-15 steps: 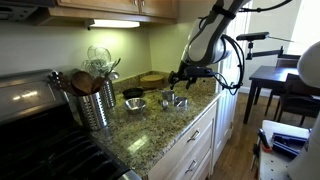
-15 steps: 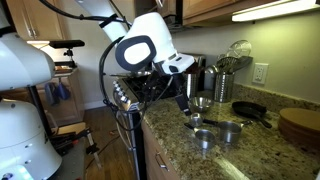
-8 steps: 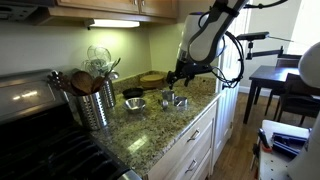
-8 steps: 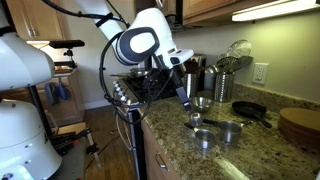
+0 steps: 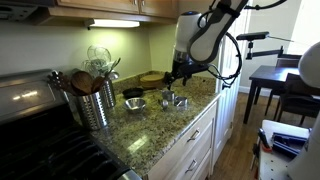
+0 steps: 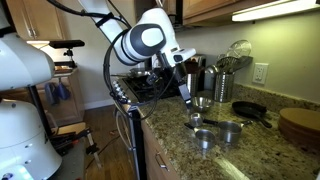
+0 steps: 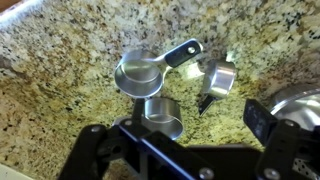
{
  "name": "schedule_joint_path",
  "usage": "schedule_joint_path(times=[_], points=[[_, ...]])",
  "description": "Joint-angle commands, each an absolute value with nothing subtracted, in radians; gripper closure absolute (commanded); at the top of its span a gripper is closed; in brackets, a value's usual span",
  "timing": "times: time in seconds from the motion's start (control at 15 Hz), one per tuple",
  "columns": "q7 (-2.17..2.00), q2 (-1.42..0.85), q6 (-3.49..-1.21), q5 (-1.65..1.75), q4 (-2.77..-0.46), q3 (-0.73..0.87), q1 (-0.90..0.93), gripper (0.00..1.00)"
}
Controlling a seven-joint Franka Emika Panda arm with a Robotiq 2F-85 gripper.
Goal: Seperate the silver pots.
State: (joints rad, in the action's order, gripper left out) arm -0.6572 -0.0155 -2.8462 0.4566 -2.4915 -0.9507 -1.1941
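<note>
The gripper (image 5: 176,73) hangs about as high above the speckled granite counter (image 5: 150,130) as it did a second ago. In an exterior view it has drifted a little toward the back wall. In both exterior views, nothing lying on the counter has shifted in that time.

The gripper's two dark fingers (image 7: 92,150) stand wide apart and hold nothing. They fill the lower edge of the wrist view, one at each side.

The silver pots (image 5: 168,98) sit on the counter below the gripper, clear of its fingers and untouched. In the wrist view they lie between and just ahead of the fingers. One is a handled pot (image 7: 140,72), whose long handle points away from the gripper. Nearer the gripper is a second pot (image 7: 163,115), set so close to the first that their rims seem to meet. Whether they truly touch cannot be told.

A smaller silver cup (image 7: 218,78) lies tipped beside the pair, toward the finger at the right of the wrist view. Just beyond that finger, the rim of a wide silver bowl (image 7: 295,100) shows at the picture's edge.

Farther from the gripper, past the bowl in an exterior view, stand a black pan (image 5: 133,93) and a ribbed steel canister (image 5: 97,105) holding wooden utensils. Both are well apart from the fingers.
</note>
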Motion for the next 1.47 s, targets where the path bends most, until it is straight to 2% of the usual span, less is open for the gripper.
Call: schedule_joint_path(times=[0.0,0.67,0.73,1.2,1.4], points=[[-0.762,-0.111,-2.778,0.564,-2.402,-0.941,-1.177,0.0],[-0.894,-0.398,-2.691,0.73,-2.198,-0.809,-1.002,0.0],[-0.722,-0.26,-2.792,0.505,-2.277,-0.656,-0.865,0.0],[-0.717,-0.32,-2.788,0.503,-2.233,-0.639,-0.844,0.0],[-0.574,-0.322,-2.798,0.288,-2.219,-0.451,-0.655,0.0]])
